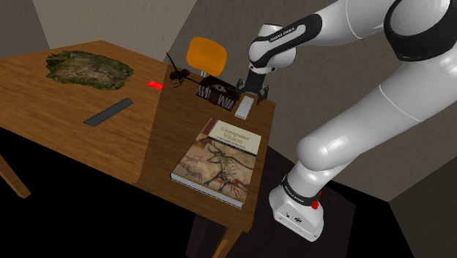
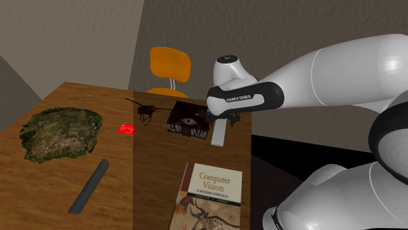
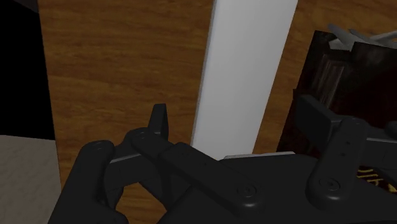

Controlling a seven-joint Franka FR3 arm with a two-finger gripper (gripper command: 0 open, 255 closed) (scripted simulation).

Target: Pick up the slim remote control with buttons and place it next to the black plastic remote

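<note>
A slim white remote [image 1: 244, 108] [image 2: 220, 133] [image 3: 247, 70] lies on the wooden table near its far edge, beside a dark box. No buttons can be made out on it. My black gripper [image 1: 251, 92] [image 2: 223, 119] [image 3: 235, 124] hangs just above it, open. In the wrist view one finger [image 3: 160, 125] stands on each side of the remote, neither touching it. A dark grey, long remote [image 1: 108, 112] [image 2: 89, 187] rests far off on the adjoining table, toward the shoulder view's left.
A dark box with an eye pattern [image 1: 216, 91] [image 2: 185, 121] sits right beside the white remote. Nearby are a black spider figure [image 1: 178, 74], a red card [image 1: 154, 85], a mossy mat [image 1: 88, 68], a large book [image 1: 220, 160] and an orange chair [image 1: 206, 55].
</note>
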